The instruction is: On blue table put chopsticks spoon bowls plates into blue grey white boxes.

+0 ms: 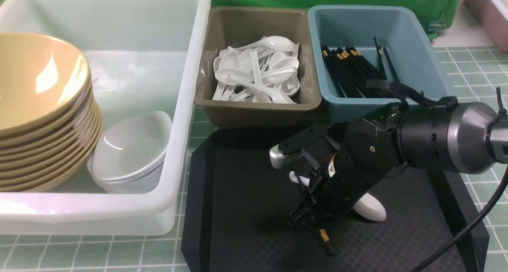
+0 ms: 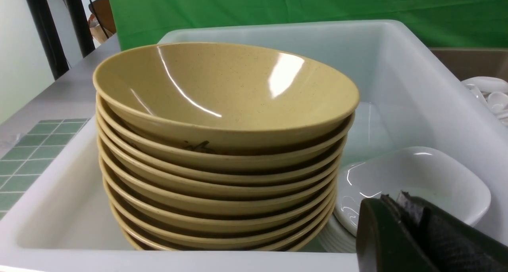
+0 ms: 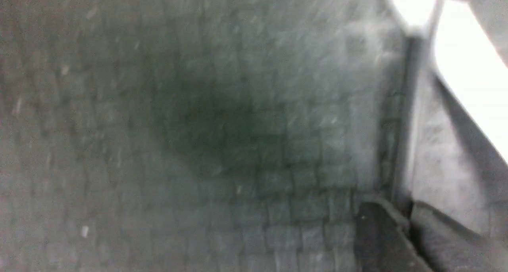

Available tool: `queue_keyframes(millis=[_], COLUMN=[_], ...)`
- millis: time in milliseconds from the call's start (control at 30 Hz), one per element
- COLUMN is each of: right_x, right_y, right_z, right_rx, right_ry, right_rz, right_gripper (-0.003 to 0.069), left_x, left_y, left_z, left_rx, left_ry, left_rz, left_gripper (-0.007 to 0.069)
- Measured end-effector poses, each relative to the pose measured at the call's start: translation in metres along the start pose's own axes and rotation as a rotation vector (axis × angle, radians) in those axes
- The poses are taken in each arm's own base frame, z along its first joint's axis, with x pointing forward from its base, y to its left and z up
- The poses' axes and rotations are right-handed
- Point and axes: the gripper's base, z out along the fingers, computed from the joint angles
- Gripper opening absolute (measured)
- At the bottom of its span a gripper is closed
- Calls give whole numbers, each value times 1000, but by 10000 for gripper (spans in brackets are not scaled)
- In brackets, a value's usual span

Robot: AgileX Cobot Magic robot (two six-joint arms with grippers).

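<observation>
Our right pincer [image 1: 307,220] hangs low over the black tray [image 1: 238,192] at a chopstick [image 1: 325,237] beside the spoon [image 1: 369,211], and with it gaping just a little, we should close on the stick alone and lift it level toward the blue box [image 1: 412,66]

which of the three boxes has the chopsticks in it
The blue box, farthest right: black chopsticks lie inside. The grey one holds spoons, the white tub bowls and plates.
</observation>
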Motion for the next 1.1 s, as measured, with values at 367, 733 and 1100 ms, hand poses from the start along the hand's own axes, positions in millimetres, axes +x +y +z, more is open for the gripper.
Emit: queue_keyframes(millis=[367, 733, 1100], right_x=[-27, -82, -69], right_y=[-9, -139, -159], right_z=[-129, -125, -99], right_rx=[82, 368, 307], right_ry=[-476, -903, -279], right_rz=[-97, 69, 188], right_gripper=[87, 113, 366], left_x=[0, 0, 0], left_y=[0, 0, 0], left_z=[0, 0, 0], left_rx=[0, 0, 0], left_ry=[0, 0, 1], left_rz=[0, 0, 0], left_gripper=[1, 1, 1])
